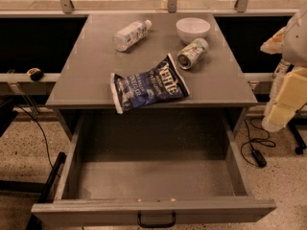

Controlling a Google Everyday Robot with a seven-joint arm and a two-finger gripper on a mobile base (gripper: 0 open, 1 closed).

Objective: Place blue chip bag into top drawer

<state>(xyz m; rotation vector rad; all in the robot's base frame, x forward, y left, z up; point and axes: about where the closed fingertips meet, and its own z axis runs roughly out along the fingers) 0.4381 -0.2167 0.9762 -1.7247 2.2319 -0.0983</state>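
Note:
The blue chip bag (149, 86) lies flat on the grey table top (81, 80), close to its front edge, with its white lettering facing up. Below it the top drawer (96, 212) is pulled wide open, with nothing showing inside and its black handle (156, 220) at the centre of the front panel. My gripper (280, 107) hangs on the pale arm at the right edge of the camera view. It is off the table's right side, well to the right of the bag, and it touches nothing.
On the table behind the bag are a clear plastic bottle (130, 34) on its side, a white bowl (193, 29) and a green-and-white can (193, 53) on its side. A cable with a black plug (258, 156) lies on the floor at the right.

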